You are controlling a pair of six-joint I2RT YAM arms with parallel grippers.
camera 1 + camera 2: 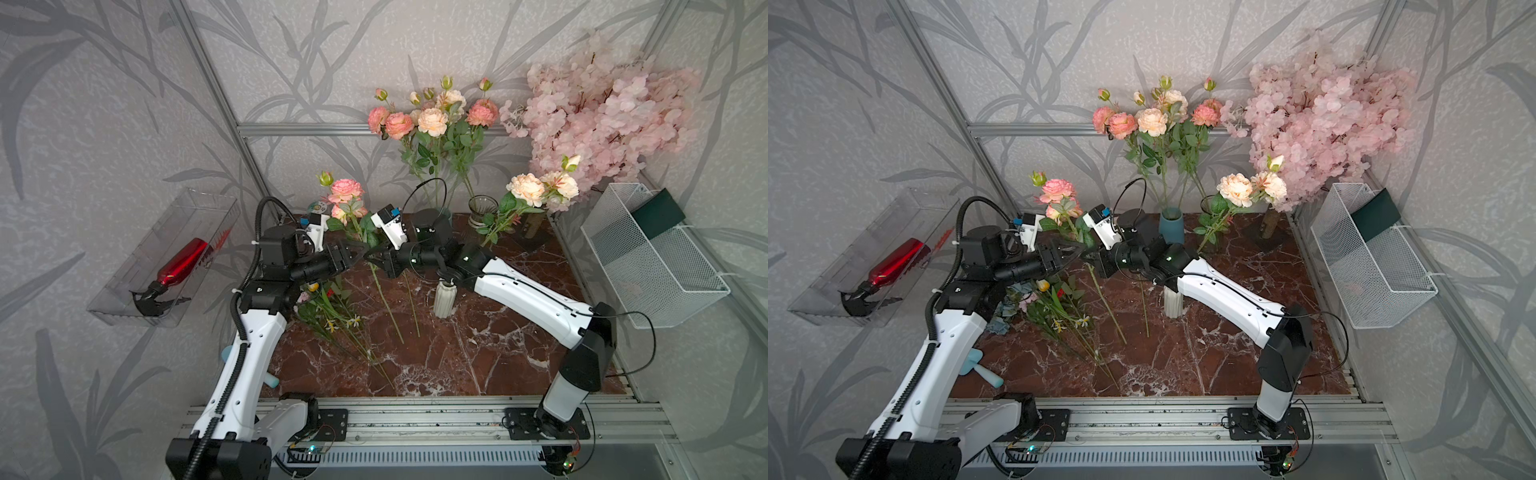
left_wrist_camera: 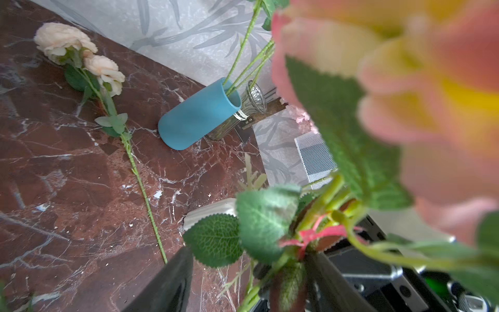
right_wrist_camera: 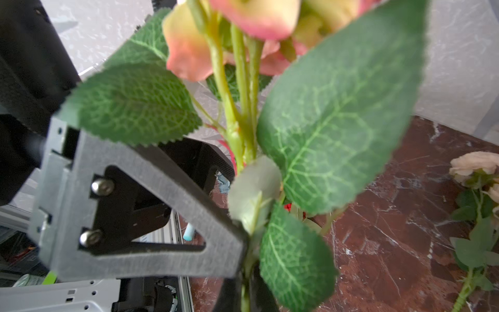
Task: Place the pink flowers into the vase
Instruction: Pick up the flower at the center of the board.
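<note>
A pink flower spray stood upright over the middle of the marble table, its stem pinched in the closed right gripper. The left gripper met it tip to tip, jaws parted around the same stem. More pink flowers stood in the blue vase at the back, a peach spray lay on the table, and a white ribbed vase stood under the right arm

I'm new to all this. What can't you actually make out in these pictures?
- White ribbed vase: mouth partly hidden by the right arm in both top views.
- Held pink spray: heads blurred in left wrist view, too near the lens.
- Right end effector: grip point covered by leaves in right wrist view.
</note>
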